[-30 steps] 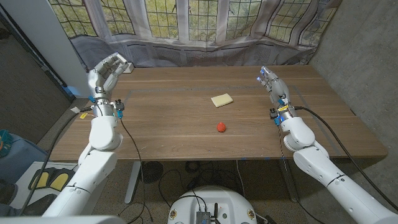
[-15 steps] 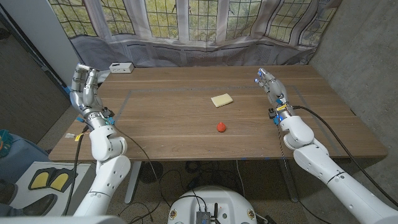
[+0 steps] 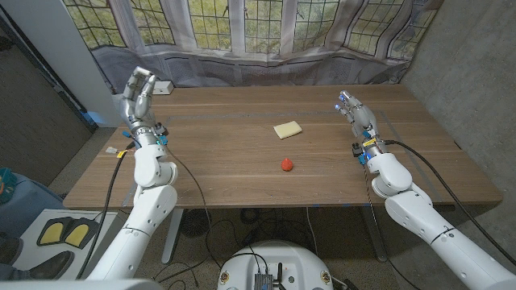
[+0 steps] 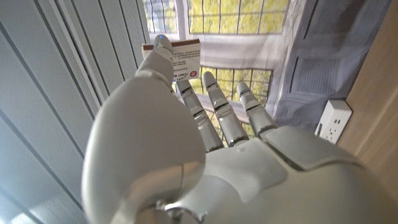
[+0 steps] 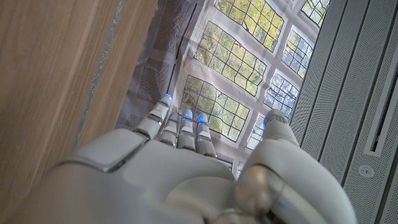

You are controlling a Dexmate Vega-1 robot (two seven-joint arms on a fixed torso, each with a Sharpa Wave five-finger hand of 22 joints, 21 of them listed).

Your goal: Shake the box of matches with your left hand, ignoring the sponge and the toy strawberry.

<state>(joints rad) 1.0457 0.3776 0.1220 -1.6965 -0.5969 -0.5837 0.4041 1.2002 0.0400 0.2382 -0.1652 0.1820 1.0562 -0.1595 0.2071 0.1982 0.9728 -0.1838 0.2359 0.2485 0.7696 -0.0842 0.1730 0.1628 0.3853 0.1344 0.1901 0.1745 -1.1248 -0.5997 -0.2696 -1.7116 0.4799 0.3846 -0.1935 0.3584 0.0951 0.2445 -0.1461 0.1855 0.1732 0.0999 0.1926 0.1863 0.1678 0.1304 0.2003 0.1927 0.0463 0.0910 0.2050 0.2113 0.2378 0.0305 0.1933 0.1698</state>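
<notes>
Mid-shake, by my reading: left hand (image 3: 138, 89) was raised at the table's (image 3: 242, 173) far-left corner, fingers (image 4: 163, 46) grasping the box of matches (image 4: 184, 55). Right hand (image 3: 356, 113) released. Sponge (image 3: 287, 129), toy strawberry (image 3: 287, 164) untouched.

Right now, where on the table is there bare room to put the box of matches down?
The widest bare wood lies between the left hand and the sponge and strawberry. Another free strip runs from those two to the right hand. The far left corner is tight: a white socket block sits beside the left hand.
</notes>
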